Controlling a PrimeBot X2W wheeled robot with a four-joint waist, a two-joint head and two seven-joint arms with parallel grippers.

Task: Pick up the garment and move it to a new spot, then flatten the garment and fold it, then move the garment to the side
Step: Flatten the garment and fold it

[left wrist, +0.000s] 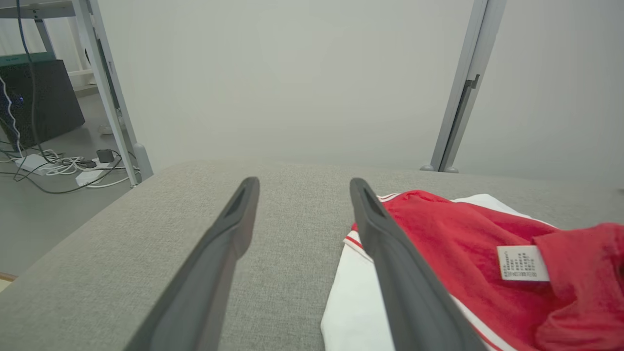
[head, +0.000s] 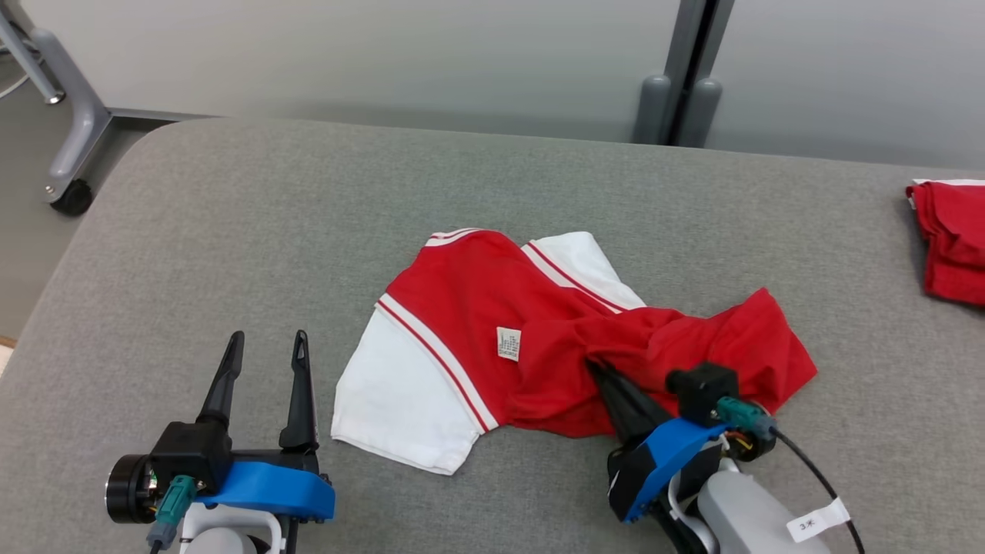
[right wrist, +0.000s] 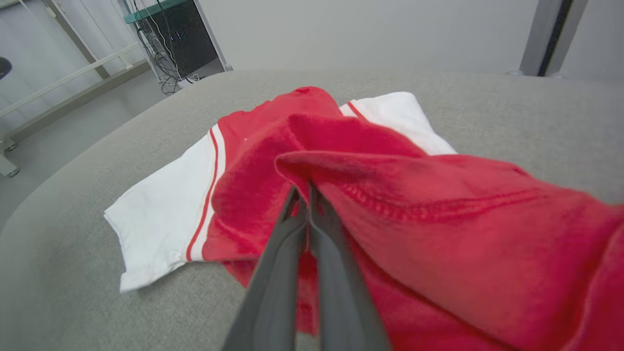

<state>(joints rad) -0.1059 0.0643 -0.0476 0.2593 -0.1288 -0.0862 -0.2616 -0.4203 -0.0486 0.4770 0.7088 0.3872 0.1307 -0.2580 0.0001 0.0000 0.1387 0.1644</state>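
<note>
We found the garment (head: 539,331), a red top with white sleeves and red-and-white trim, lying rumpled near the middle of the grey padded table (head: 231,231), its right half bunched into folds. The right gripper (head: 602,375) had its two dark fingers pressed together, pinching a red fold in the garment's bunched right half. In the right wrist view the cloth draped over and around the fingertips, and a stitched hem ran just to their right. The left gripper (head: 267,342) stood with its fingers apart and nothing between them, low over bare table, just left of the near white sleeve (head: 392,400) and, as far as we could tell, not touching it. A small white label (head: 509,343) showed on the red cloth between the two grippers. Well apart, at the table's right edge, lay another red cloth (head: 954,238), partly cut off by the view's edge. Behind the table stood a grey post (head: 685,85) against a pale wall, and off the far left corner a grey frame leg rested on a black caster (head: 73,198). In the left wrist view, cables (left wrist: 63,168) lay on the floor there
</note>
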